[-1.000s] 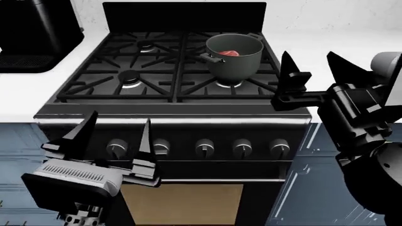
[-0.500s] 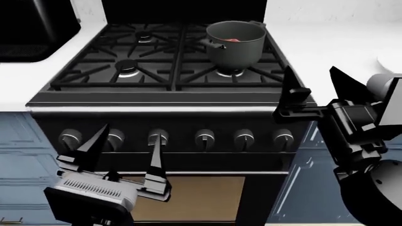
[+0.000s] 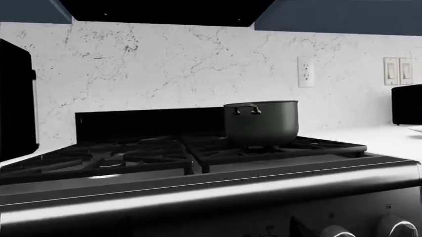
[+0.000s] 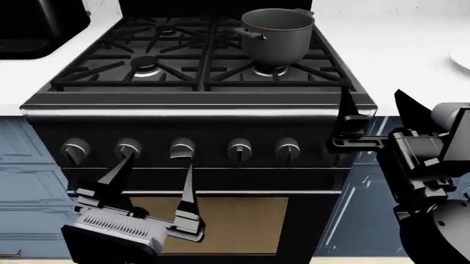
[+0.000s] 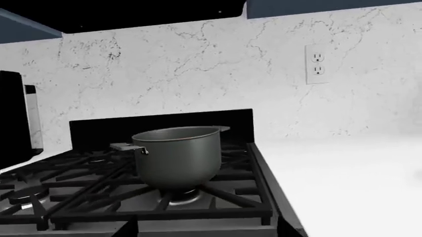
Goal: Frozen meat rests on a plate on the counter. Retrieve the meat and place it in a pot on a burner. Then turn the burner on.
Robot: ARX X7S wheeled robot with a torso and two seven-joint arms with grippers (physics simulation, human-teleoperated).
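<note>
The dark grey pot (image 4: 278,34) stands on the front right burner (image 4: 269,70) of the black stove; it also shows in the left wrist view (image 3: 261,122) and the right wrist view (image 5: 177,155). Its inside does not show, so the frozen meat is hidden. A sliver of the white plate (image 4: 463,58) shows at the counter's (image 4: 397,49) right edge. My left gripper (image 4: 160,159) is open and empty in front of the stove, its fingertips just under two knobs (image 4: 127,147). My right gripper (image 4: 371,98) is open and empty at the stove's front right corner.
A row of silvery knobs (image 4: 239,147) runs along the stove front above the oven door (image 4: 220,220). Blue-grey cabinets (image 4: 29,181) flank the stove. A black appliance (image 4: 37,27) stands on the counter at the back left. A wall socket (image 5: 317,64) sits on the marble backsplash.
The head view has sunk, so the stove sits higher in the picture. Both open grippers came down along the stove front; the left one's tips now reach the knob row. The meat no longer shows over the pot rim.
</note>
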